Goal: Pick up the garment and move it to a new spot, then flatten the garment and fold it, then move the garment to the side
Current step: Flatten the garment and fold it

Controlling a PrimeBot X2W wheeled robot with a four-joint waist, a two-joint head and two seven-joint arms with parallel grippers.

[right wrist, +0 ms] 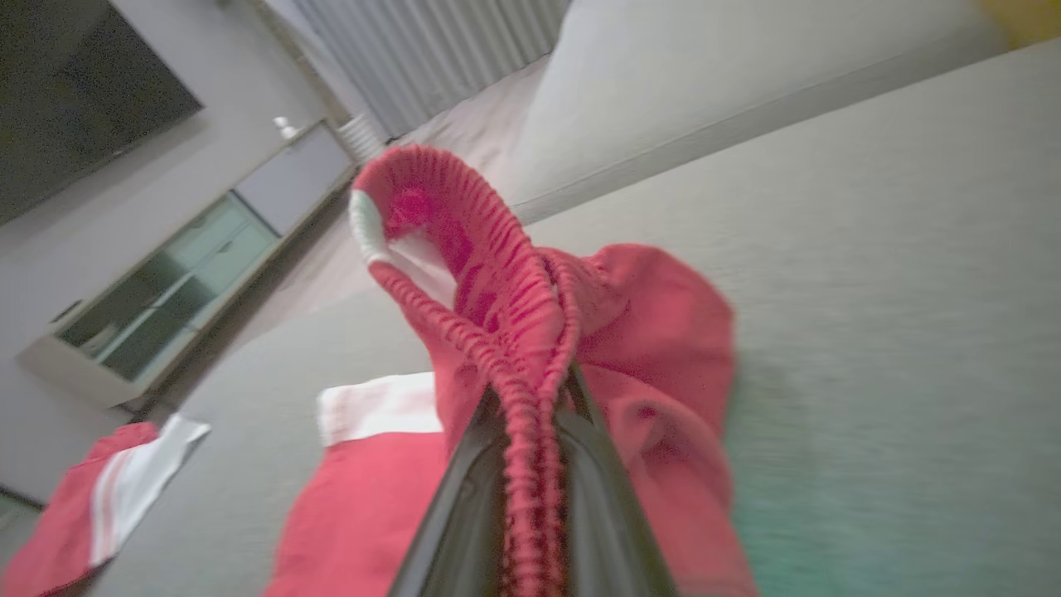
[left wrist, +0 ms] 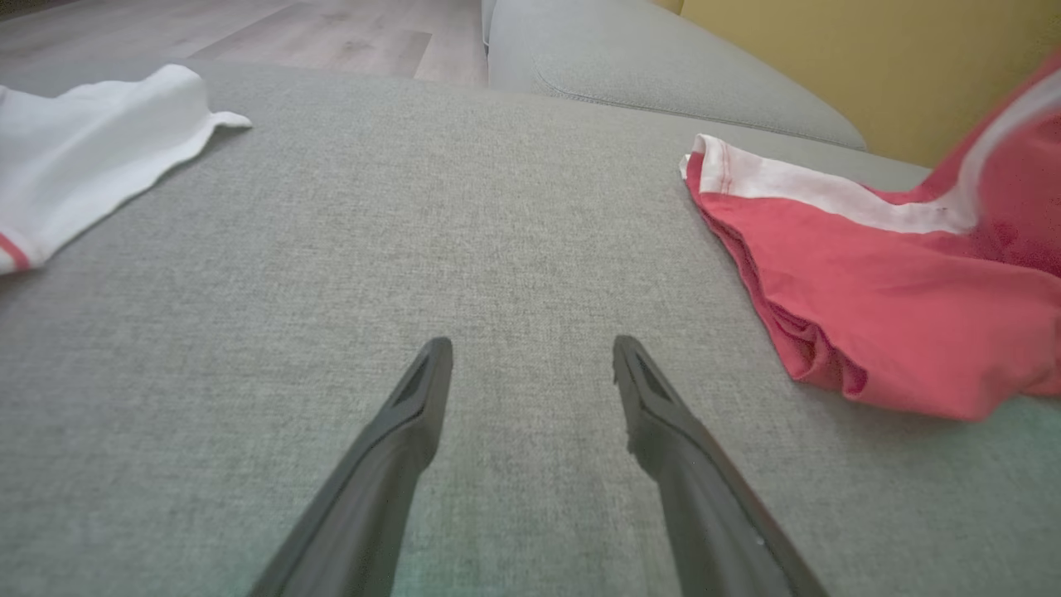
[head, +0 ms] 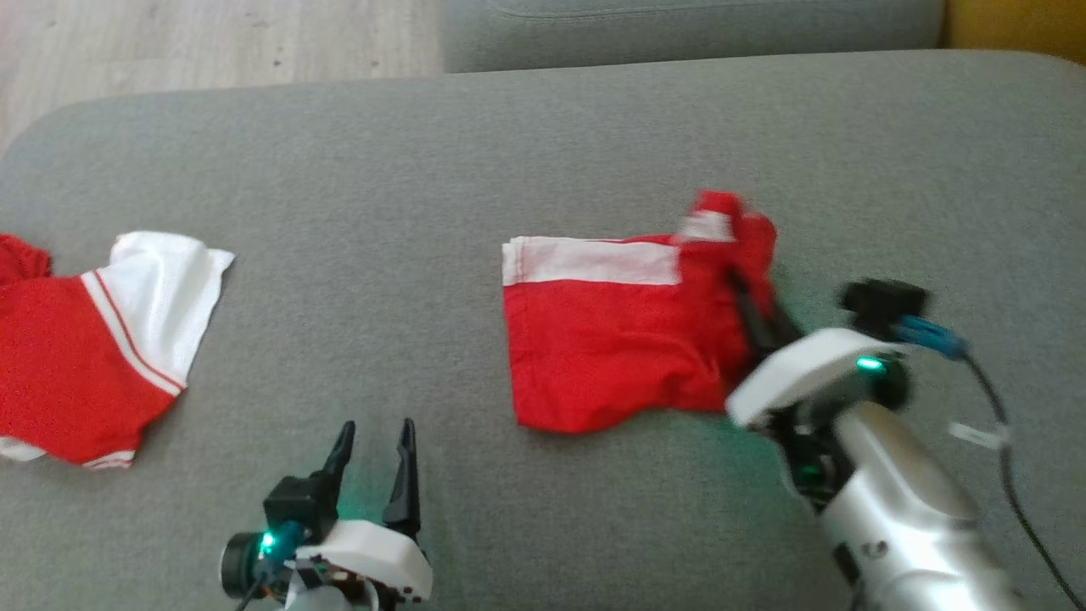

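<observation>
A pair of red shorts (head: pixel 611 339) with a white band lies on the grey sofa cushion (head: pixel 543 153), right of centre. My right gripper (head: pixel 747 301) is shut on the shorts' ribbed red waistband (right wrist: pixel 506 332) and lifts that right end off the cushion; the elastic runs between its dark fingers (right wrist: pixel 464 514). The shorts' left part (left wrist: pixel 870 274) still rests flat. My left gripper (head: pixel 373 450) stands open near the front edge, left of the shorts, nothing between its fingers (left wrist: pixel 414 414).
A second red and white garment (head: pixel 93 348) lies at the cushion's left end. Another grey cushion (head: pixel 696 25) sits behind, wood floor (head: pixel 212 42) at the far left. A cable (head: pixel 1010 475) trails from my right wrist.
</observation>
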